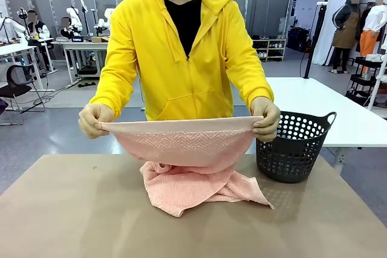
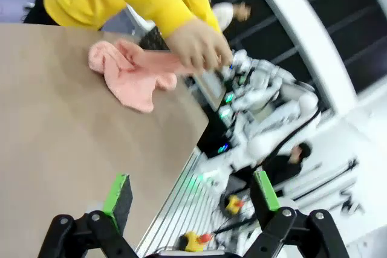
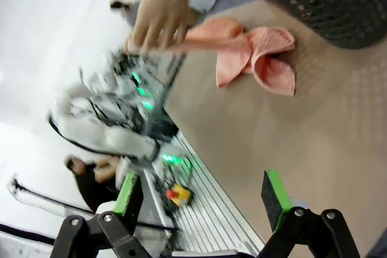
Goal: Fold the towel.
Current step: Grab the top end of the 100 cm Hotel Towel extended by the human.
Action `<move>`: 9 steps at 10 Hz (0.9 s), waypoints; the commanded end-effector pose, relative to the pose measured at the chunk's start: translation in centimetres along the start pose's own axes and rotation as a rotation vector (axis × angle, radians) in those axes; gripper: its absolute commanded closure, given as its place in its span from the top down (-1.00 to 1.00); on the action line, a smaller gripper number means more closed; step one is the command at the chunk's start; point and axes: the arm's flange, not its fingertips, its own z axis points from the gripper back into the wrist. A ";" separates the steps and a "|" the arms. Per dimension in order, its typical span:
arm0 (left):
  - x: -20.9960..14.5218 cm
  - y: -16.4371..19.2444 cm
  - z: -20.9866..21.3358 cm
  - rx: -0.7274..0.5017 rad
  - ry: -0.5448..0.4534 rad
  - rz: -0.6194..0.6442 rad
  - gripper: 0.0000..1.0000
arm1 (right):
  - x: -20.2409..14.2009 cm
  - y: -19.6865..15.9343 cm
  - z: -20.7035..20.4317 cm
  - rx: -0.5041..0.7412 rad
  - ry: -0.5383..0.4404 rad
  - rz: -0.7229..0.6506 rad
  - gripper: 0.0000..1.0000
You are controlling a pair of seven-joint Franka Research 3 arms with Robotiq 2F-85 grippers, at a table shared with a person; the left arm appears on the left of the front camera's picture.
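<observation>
Currently the left gripper (image 2: 190, 179) is spread wide and empty, well back from the pink towel (image 1: 193, 149). A person's hand (image 1: 95, 120) and other hand (image 1: 266, 119) pinch its top edge taut at mid-table (image 1: 72, 209), the lower half bunched on the surface and the black basket (image 1: 293, 149) just beside it; the right gripper (image 3: 201, 176) is spread too, holding nothing. Best bet: lay it flat and match the corners before creasing.

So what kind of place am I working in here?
Probably a lab or open workshop rather than a home. There are white work tables on a bare grey floor, an office chair at a desk on the left, and storage shelves along the back wall.
</observation>
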 end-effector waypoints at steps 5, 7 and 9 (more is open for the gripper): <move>1.8 -17.5 -8.0 0.276 0.310 -0.547 1.00 | -1.8 18.8 -6.0 -0.340 0.295 0.540 1.00; 1.1 -22.1 -12.5 0.367 0.443 -0.701 1.00 | -2.8 23.2 -9.3 -0.436 0.371 0.665 1.00; 0.6 -24.5 -17.2 0.423 0.511 -0.847 1.00 | -3.7 25.2 -13.5 -0.470 0.461 0.746 1.00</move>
